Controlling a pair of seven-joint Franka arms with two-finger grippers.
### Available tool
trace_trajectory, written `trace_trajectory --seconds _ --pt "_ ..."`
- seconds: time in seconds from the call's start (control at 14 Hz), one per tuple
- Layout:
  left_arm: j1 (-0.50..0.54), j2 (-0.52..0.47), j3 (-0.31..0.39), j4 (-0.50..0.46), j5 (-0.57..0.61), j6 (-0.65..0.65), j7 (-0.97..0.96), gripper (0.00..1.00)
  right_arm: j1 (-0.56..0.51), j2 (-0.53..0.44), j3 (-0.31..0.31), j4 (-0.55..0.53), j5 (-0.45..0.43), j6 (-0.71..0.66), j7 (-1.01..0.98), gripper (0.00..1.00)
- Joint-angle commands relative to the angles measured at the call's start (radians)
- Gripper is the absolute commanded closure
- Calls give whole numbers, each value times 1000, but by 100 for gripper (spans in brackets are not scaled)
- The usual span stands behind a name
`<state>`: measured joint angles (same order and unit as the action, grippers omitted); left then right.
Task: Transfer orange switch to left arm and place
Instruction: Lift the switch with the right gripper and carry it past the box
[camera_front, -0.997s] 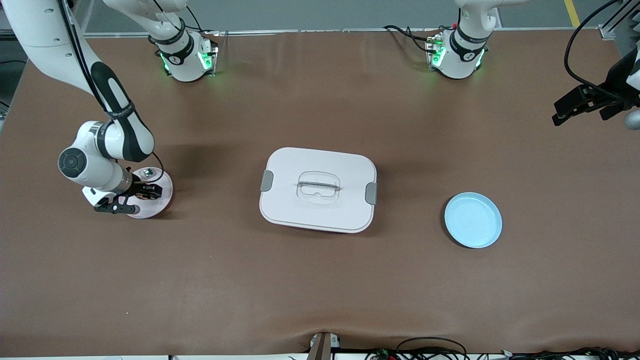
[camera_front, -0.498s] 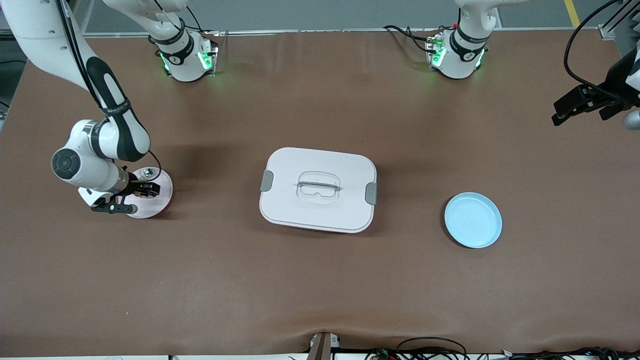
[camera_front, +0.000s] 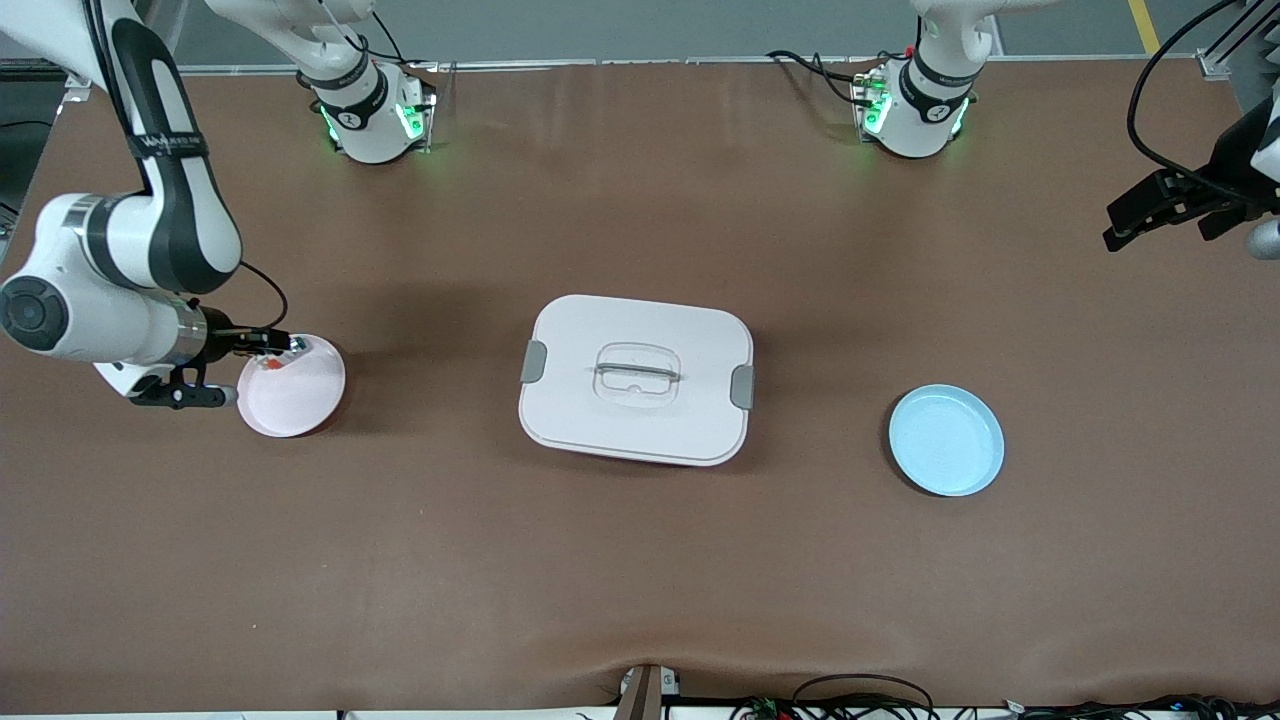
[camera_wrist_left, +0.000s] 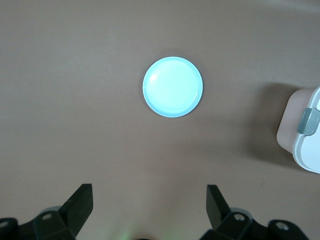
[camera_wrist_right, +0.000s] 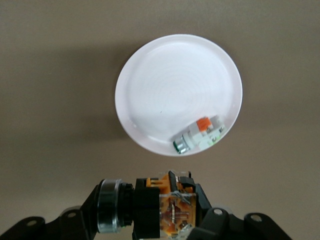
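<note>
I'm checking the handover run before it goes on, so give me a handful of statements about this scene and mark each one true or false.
1. The right gripper has its jaws shut on the orange switch. True.
2. The left gripper is closed on the blue plate. False: its jaws are open and empty, up above the table at the left arm's end.
3. A small silvery part lies in the pink plate. True.
4. The box sits on the table between the two plates. True.
5. The blue plate holds the orange switch. False: that plate is bare; the switch is in the right gripper, at the pink plate's edge.
</note>
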<state>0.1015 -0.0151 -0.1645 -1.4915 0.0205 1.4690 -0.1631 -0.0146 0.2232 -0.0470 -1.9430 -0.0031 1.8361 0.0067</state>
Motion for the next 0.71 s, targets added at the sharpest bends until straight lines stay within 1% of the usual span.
trace_trajectory --seconds 0.0,0.14,0.28,0.43,0.5,0.64 --pt "-5 3 -1 19 16 -21 2 0 59 11 1 119 0 -176 134 71" --pt "-5 3 -1 19 16 -21 2 0 111 16 1 221 17 -327 238 71" --pt "-5 4 -1 19 16 -21 2 0 157 18 1 295 54 -417 320 71" --pt "-5 4 -1 19 16 -21 2 0 217 16 3 354 90 -483 462 71" --pt "-5 6 -1 19 16 -21 2 0 257 18 1 387 122 -515 551 71" --pt "-5 6 -1 19 16 -21 2 0 326 18 3 429 222 -544 741 71"
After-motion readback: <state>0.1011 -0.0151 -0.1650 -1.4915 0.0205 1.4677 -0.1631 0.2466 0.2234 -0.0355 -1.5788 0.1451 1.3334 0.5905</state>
